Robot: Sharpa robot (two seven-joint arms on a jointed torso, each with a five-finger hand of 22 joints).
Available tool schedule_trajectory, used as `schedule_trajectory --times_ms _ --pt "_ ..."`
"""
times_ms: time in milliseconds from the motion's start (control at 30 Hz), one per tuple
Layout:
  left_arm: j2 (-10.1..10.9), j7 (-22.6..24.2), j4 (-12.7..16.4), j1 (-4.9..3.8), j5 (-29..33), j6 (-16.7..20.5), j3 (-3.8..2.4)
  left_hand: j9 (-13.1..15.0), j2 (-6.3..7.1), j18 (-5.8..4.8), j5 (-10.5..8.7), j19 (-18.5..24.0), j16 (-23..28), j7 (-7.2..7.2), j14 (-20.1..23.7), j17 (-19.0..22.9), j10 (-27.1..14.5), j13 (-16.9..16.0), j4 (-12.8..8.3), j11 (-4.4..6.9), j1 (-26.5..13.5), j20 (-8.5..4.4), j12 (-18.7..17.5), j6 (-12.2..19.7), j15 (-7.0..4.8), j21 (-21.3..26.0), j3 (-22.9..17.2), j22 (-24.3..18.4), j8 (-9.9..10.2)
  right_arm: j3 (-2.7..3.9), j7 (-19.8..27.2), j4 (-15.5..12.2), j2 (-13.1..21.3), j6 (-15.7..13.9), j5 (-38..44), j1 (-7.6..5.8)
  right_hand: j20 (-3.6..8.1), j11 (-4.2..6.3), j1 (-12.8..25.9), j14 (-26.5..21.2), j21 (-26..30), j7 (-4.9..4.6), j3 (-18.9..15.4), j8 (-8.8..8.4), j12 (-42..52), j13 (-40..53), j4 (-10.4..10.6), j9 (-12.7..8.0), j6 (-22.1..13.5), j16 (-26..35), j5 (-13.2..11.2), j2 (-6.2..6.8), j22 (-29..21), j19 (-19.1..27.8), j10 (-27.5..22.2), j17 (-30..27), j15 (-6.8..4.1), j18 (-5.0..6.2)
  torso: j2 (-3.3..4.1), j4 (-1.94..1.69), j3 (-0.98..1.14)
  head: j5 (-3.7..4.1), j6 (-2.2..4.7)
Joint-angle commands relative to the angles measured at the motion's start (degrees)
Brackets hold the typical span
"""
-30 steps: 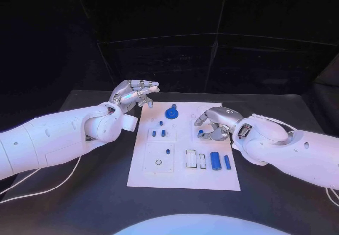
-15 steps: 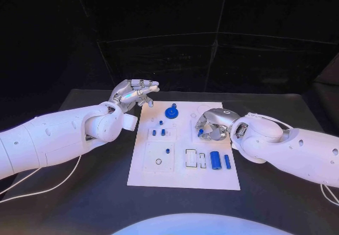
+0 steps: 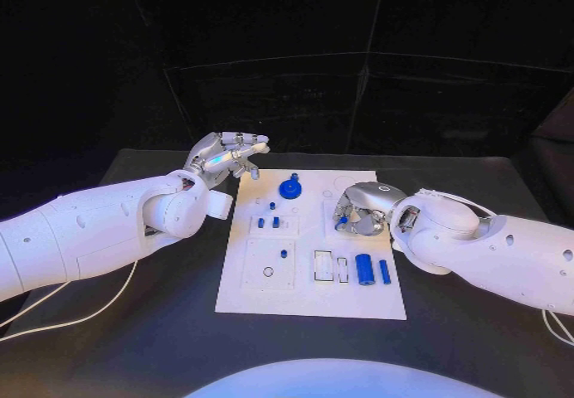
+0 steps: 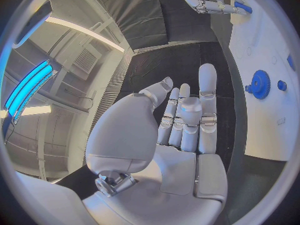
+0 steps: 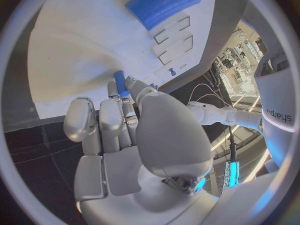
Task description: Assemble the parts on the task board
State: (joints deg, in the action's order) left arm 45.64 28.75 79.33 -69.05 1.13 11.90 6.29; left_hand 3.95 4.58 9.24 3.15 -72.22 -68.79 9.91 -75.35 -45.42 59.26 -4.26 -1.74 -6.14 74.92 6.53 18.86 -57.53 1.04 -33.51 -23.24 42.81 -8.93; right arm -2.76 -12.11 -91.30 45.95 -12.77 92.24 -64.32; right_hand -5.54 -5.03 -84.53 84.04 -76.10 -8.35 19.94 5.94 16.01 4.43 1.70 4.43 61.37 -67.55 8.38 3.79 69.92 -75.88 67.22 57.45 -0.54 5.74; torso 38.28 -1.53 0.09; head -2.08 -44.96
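A small blue peg (image 5: 119, 83) sits pinched in the fingertips of your right hand (image 3: 362, 211), held over the right side of the white board (image 3: 313, 303) at the middle of the black table (image 3: 143, 332). On the board you see a blue gear (image 3: 291, 190) near the far edge, short blue pegs (image 3: 268, 222) left of center, and 2 blue cylinders (image 3: 372, 271) lying side by side nearer you. Your left hand (image 3: 225, 154) hovers beside the board's far left corner, fingers loosely curled, holding nothing.
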Motion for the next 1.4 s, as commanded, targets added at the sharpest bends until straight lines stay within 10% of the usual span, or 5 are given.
schedule_trajectory --times_ms 33,700,1400 --pt "0.0 0.1 0.0 -0.07 0.2 -0.5 -0.05 -0.1 -0.21 1.15 0.19 0.3 0.3 0.19 0.4 0.0 -0.4 0.0 0.0 0.10 -0.2 0.07 0.3 0.3 0.04 0.4 0.4 -0.1 0.3 0.01 0.5 -0.4 0.1 -3.7 1.0 -0.08 0.22 1.47 -1.2 1.3 -0.7 0.11 1.3 0.46 -0.1 0.1 -0.6 0.0 0.7 -0.7 -0.5 -0.66 0.8 -0.7 2.2 0.5 -0.51 -1.01 -0.01 0.03 0.02 0.05 -0.11" --pt "-0.3 -0.1 0.1 0.00 0.2 -0.5 -0.04 -0.1 -0.25 1.16 0.19 0.3 0.3 0.26 0.4 0.1 -0.5 0.0 0.0 0.06 -0.2 0.09 0.4 0.5 0.06 0.4 0.4 -0.1 0.4 0.74 6.3 -9.4 2.9 -14.4 -4.2 -0.10 0.40 1.49 -1.4 1.4 -2.2 0.09 5.3 0.21 -1.2 0.5 -2.8 -0.3 1.8 -2.1 -0.3 0.23 2.6 -1.6 3.6 1.5 -0.54 -1.37 -0.04 -0.11 0.03 -0.26 -0.12" --pt "-1.1 -0.1 0.6 0.02 0.2 0.2 -0.06 -0.1 -0.37 1.16 0.21 0.3 0.2 0.36 0.5 0.0 -0.7 -0.1 -0.1 0.00 0.0 0.13 0.5 0.7 0.11 0.5 0.5 -0.2 0.4 0.52 13.0 -3.7 -10.2 -3.2 -4.6 3.54 0.26 1.21 -0.6 1.2 -2.1 -0.21 6.1 -0.37 -2.0 0.5 -3.1 -0.5 1.3 -2.1 0.1 0.60 2.4 -1.2 3.3 1.0 -0.33 -1.29 -0.06 -0.12 -0.14 -3.39 -1.51"
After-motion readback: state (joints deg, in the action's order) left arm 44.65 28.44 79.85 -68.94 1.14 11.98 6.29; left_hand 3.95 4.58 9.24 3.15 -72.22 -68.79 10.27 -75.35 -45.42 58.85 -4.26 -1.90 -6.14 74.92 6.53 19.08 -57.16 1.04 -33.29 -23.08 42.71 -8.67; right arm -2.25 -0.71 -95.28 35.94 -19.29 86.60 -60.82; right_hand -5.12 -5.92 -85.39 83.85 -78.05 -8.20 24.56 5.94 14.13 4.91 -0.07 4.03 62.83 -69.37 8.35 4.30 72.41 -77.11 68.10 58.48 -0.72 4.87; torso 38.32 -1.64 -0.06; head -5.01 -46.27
